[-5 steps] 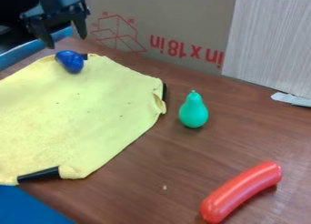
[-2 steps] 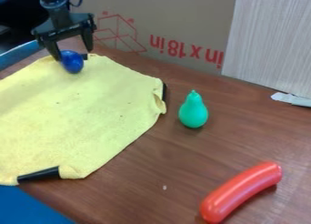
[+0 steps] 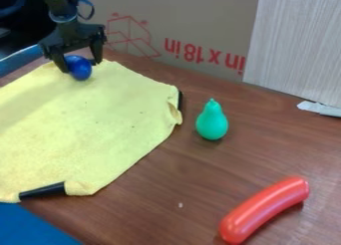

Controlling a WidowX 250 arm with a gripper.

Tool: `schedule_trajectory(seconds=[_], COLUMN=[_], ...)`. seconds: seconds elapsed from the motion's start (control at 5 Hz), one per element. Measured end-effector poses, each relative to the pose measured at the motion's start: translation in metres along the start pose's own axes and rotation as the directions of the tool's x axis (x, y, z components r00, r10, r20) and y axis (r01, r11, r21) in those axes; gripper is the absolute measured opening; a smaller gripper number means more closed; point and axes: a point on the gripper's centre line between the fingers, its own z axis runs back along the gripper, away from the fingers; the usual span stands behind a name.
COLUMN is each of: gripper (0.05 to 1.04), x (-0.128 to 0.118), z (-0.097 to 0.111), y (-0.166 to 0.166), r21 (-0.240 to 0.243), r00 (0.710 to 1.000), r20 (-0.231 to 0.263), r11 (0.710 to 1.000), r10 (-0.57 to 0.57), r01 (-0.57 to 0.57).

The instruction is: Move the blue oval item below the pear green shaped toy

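While wide around blue oval (image 3: 81,68), jaws with yellow cloth (image 3: 86,124) between them and pear (image 3: 212,123).

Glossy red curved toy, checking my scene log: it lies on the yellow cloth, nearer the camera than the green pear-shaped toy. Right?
No: the camera view shows the glossy red curved toy on the brown wooden table, not the yellow cloth; it is nearer the camera than the green pear-shaped toy.
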Motion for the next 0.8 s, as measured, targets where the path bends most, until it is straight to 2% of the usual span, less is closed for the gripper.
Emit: schedule_trajectory(seconds=[0.2,0.4,0.6,0.8], gripper=[0.999,0.954,0.813,0.812], x=[-0.0041,-0.002,-0.0048,-0.0084], z=[-0.0142,-0.0206,-0.0209,-0.0187], y=[0.0049,0.0065,0.0042,0.0017], r21=[0.038,0.057,0.042,0.024], r00=[1.0,1.0,1.0,0.999], r20=[-0.01,-0.008,-0.024,-0.046], r11=[0.999,0.998,0.999,1.0], r10=[0.005,0.02,0.013,-0.006], r01=[-0.004,-0.019,-0.012,0.007])
